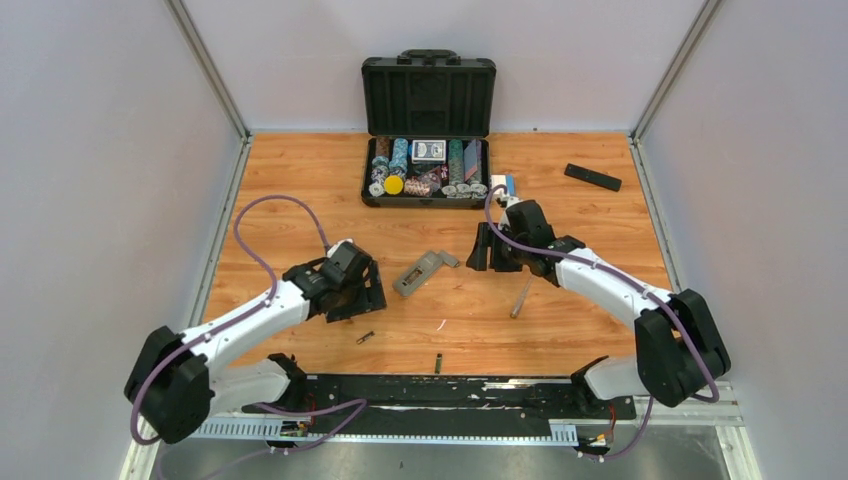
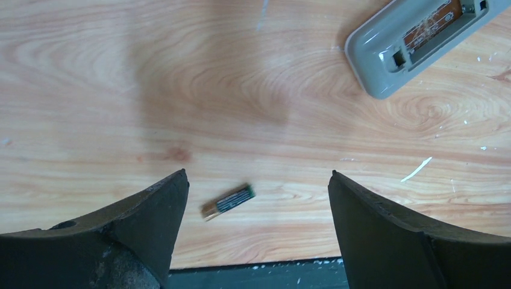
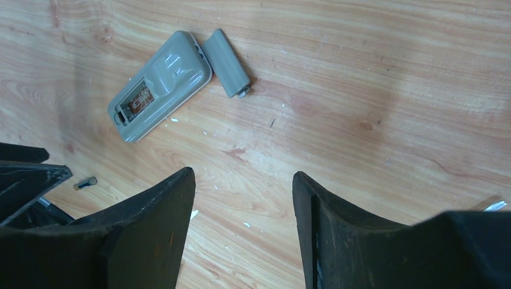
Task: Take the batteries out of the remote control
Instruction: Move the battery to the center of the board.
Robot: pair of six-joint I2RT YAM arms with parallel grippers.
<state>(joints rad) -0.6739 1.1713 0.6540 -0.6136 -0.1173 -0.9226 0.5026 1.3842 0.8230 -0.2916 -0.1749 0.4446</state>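
The grey remote control (image 1: pixel 413 276) lies face down mid-table with its battery bay open (image 3: pixel 140 99). Its grey cover (image 3: pixel 227 62) lies loose against its far end. One battery (image 2: pixel 228 201) lies on the wood below and between my left gripper's (image 2: pixel 257 174) open fingers, untouched. It also shows as a dark speck (image 1: pixel 365 337) in the top view. Another battery (image 1: pixel 437 362) lies near the front rail. My left gripper (image 1: pixel 358 290) hovers left of the remote. My right gripper (image 3: pixel 243 173) is open and empty, right of the remote (image 1: pixel 490 252).
An open black case (image 1: pixel 427 95) of poker chips and cards stands at the back centre. A black remote (image 1: pixel 592 177) lies at the back right. A slim grey stick (image 1: pixel 521 297) lies by the right forearm. A black rail (image 1: pixel 450 392) runs along the near edge.
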